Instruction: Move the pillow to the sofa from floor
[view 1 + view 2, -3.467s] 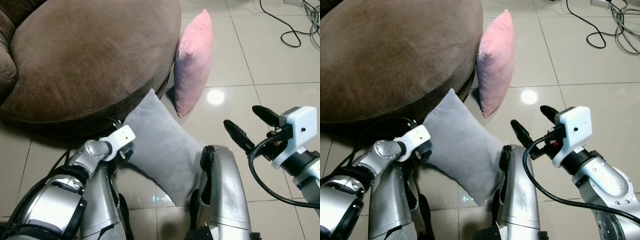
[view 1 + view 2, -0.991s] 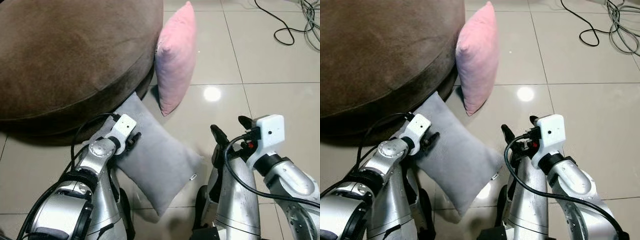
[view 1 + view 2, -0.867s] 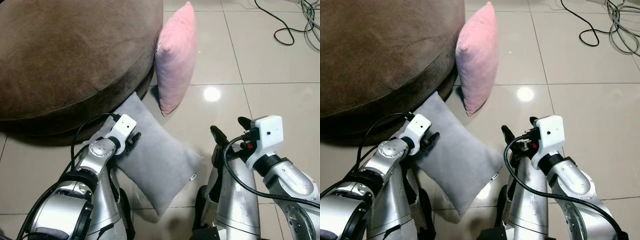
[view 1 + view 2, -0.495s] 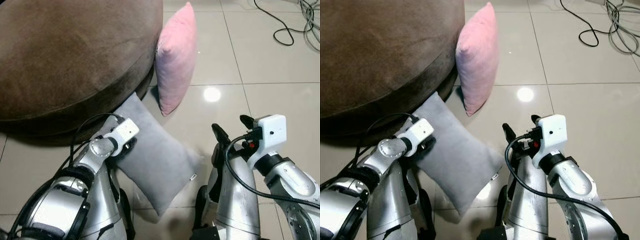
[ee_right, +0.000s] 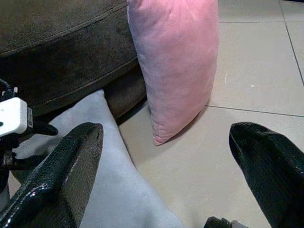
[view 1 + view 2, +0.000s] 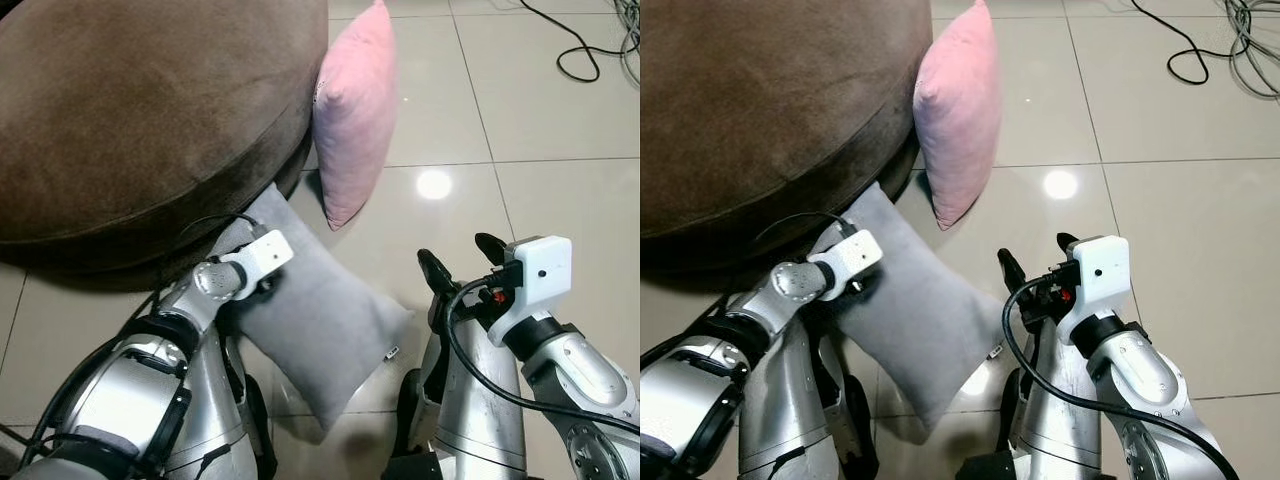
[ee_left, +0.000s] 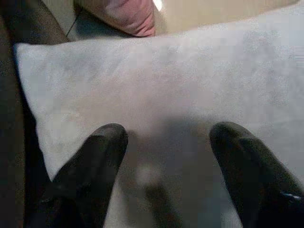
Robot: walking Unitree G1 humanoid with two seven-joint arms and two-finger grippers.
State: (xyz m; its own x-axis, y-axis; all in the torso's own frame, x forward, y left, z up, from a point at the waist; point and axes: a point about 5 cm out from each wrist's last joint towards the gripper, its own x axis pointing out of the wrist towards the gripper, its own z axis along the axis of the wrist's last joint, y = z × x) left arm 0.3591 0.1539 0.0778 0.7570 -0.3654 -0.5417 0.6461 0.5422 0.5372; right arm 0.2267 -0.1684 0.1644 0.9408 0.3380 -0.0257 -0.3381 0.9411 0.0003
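Left gripper point(image 7: 164, 142) spread open against the grey pillow point(image 6: 320, 320) beside the brown sofa point(image 6: 140, 110); right gripper point(image 6: 462, 258) open above the floor point(image 6: 560, 130).

No text, brand, number or sign can be read anywhere. The grey pillow point(image 6: 320, 320) carries a small tag point(image 6: 392, 352) at its edge, but the tag is too small to make out any print on it.

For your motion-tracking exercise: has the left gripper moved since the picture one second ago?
Yes. Judged against the grey pillow, the left gripper has tilted and shifted slightly away from the brown sofa, its open fingers now over the pillow's body.
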